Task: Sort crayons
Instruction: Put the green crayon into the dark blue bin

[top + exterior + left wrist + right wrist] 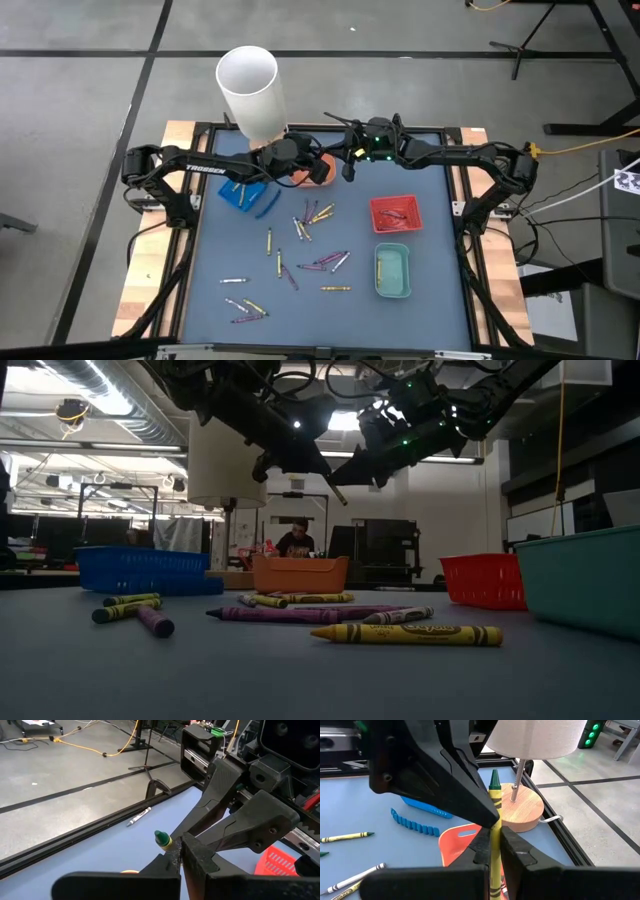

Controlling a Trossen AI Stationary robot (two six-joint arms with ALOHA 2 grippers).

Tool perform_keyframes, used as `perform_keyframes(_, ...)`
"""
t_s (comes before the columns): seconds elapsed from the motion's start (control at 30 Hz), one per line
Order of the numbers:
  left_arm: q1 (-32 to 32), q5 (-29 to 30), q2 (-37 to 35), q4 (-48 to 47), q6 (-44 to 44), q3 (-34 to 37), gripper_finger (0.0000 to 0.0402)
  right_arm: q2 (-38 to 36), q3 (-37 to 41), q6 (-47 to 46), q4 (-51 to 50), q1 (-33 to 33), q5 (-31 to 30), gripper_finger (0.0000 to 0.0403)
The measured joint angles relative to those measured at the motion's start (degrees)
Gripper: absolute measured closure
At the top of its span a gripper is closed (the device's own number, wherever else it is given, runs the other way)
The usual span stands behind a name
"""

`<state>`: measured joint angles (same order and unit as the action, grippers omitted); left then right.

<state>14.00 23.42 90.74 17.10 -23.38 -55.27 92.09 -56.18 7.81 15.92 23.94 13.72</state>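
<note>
A yellow-wrapped crayon with a green tip (494, 795) hangs in the air above the orange tray (457, 842), at the table's far middle. My right gripper (492, 847) is shut on it, my left gripper is shut on nothing, and the two meet fingertip to fingertip. In the high view my left gripper (303, 165) reaches in from the left and my right gripper (345, 162) from the right. Many more crayons (312, 215) lie flat on the blue mat. My left gripper is shut beside the crayon just below its green tip (166, 844), with nothing between its two fingers, coming slightly downward from the table's left, across the crayon. The tip sticks out past the fingers, clear of the table. My right gripper pinches the crayon's yellow shaft (494, 830) between its two fingers, below the spot where the left fingers (470, 795) sit. It comes slightly downward from the table's right. The green tip stands out beyond its fingertips, and the crayon is lifted clear.
A blue tray (243, 192) sits at the far left, a red tray (396, 213) at the right and a teal tray (392, 270) nearer. A white lampshade (250, 85) on a round wooden base (522, 807) stands just behind the grippers.
</note>
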Motion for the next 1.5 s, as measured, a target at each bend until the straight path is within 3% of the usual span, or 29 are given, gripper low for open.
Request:
perform_keyframes(0.53,0.0,-0.2,0.0,0.0,3.0,0.0,0.0401,0.0,0.0,0.0,0.0,0.0,-0.2,0.0382)
perform_keyframes(0.77,-0.1,-0.6,0.0,-1.4,13.2,0.0,0.0401,0.0,0.0,0.0,-2.6,0.0,-0.2,0.0382)
perform_keyframes(0.97,-0.1,-0.6,0.0,-2.4,13.5,0.0,0.0402,0.0,0.0,0.0,-4.1,0.0,-0.2,0.0382)
perform_keyframes(1.13,-0.2,-5.1,0.0,-3.0,13.5,0.0,0.0401,0.0,0.0,0.0,-4.1,0.0,-0.2,0.0382)
perform_keyframes(1.27,-0.2,-7.1,0.0,-7.2,12.8,-0.1,0.0379,0.0,0.0,0.0,-4.1,0.1,-0.4,0.0382)
perform_keyframes(1.5,-0.1,-6.1,0.0,-13.4,3.2,-0.1,0.0322,0.0,0.0,0.0,-4.1,0.1,-0.7,0.0382)
